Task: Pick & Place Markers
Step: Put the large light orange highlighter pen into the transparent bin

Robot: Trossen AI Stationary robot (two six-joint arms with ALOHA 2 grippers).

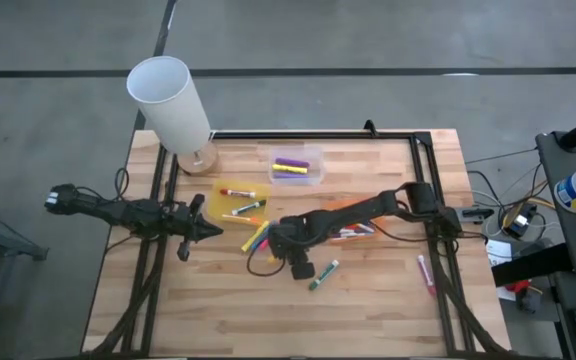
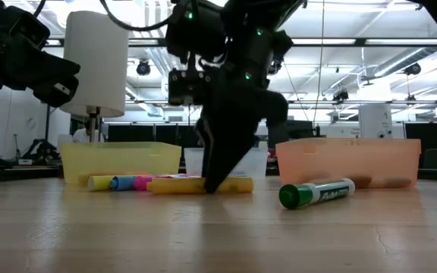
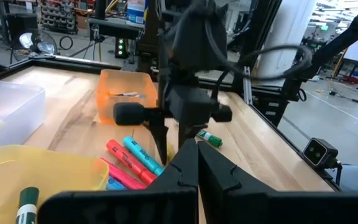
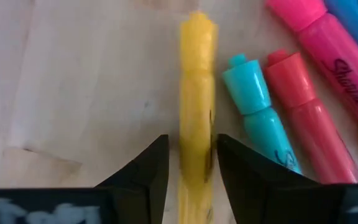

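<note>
Yellow, pink, blue and red markers lie in a cluster (image 1: 256,238) on the wooden table, in front of the yellow tray (image 1: 240,200). My right gripper (image 1: 274,240) points down into this cluster and is part open around a yellow marker (image 4: 196,93); teal, red and pink markers (image 4: 291,124) lie just beside it. A green marker (image 1: 323,274) and a pink marker (image 1: 426,275) lie apart on the table. More markers lie in the clear tray (image 1: 296,166) and the yellow tray. My left gripper (image 1: 208,231) hovers, shut and holding nothing, left of the cluster. My right gripper straddles the yellow marker at the middle of its barrel (image 4: 197,158) with the two fingers (image 4: 151,168). The fingers come from above, pointing down, and lie across the marker. The marker (image 2: 196,184) lies flat on the table.
A white lamp shade (image 1: 173,105) stands at the far left corner. The orange tray (image 1: 353,225) sits under my right arm. A black frame (image 1: 428,200) runs along the far and side edges. Bare wood lies toward the near edge (image 1: 218,310).
</note>
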